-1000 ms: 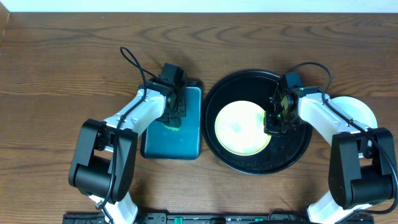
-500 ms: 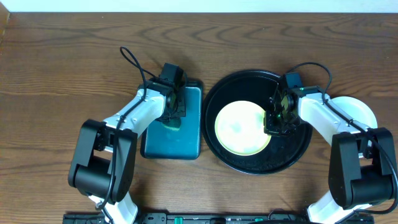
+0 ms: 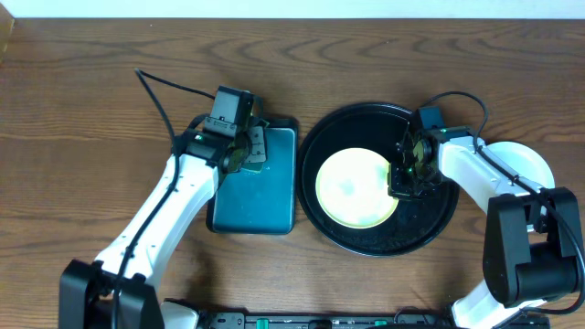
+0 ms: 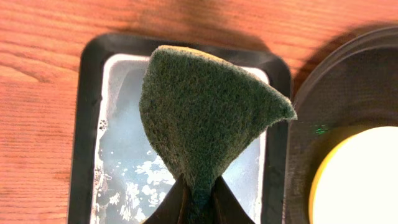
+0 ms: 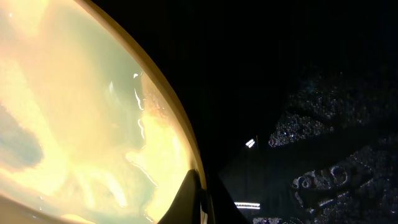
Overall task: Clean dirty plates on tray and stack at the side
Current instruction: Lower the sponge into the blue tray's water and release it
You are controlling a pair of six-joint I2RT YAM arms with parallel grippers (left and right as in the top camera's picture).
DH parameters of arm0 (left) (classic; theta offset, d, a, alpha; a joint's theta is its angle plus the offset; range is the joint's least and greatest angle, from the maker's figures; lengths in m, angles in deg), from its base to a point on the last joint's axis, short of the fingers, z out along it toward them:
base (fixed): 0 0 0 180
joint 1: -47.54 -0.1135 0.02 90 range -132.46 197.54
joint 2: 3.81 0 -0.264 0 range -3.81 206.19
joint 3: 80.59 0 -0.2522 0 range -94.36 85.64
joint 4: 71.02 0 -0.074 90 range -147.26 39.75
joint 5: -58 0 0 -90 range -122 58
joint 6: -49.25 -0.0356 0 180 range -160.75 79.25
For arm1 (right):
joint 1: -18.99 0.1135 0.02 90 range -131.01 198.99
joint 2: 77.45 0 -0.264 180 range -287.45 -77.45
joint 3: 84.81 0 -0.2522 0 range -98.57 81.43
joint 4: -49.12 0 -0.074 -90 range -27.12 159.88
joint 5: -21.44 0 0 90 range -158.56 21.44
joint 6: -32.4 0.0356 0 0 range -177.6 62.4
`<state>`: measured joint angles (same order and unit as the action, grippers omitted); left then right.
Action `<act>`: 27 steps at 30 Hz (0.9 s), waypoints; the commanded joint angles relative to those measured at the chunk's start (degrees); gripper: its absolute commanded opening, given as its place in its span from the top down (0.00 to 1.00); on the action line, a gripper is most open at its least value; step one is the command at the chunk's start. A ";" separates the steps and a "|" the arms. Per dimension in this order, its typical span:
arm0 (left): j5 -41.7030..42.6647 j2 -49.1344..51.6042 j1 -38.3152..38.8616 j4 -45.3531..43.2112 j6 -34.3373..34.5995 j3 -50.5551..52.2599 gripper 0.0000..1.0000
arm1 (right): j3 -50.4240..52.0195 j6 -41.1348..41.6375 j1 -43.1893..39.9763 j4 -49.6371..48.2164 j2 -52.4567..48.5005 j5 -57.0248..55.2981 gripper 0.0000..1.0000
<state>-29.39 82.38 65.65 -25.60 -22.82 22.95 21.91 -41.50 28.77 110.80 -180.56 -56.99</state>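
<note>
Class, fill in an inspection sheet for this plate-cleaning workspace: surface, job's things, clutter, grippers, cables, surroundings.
Surface: brown wooden table.
Job's things: yellow plate lies in the black tray; white plate at the right side, partly under the arm.
Clutter: nothing seen.
Grippers: left gripper shut on a green sponge above the water-filled teal tray; right gripper shut on the yellow plate's rim.
Cables: left cable and right cable, both black, loop beside the arms.
Surroundings: pale wall strip along the far edge.
</note>
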 commanded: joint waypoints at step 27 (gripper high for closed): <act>-0.72 17.86 -0.20 1.05 -0.52 -0.09 0.88 | 1.16 -0.26 0.83 0.61 -0.31 -0.59 0.99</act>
<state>-29.39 98.42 65.65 -24.50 -22.82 22.95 21.91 -41.50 28.77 110.80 -180.56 -56.99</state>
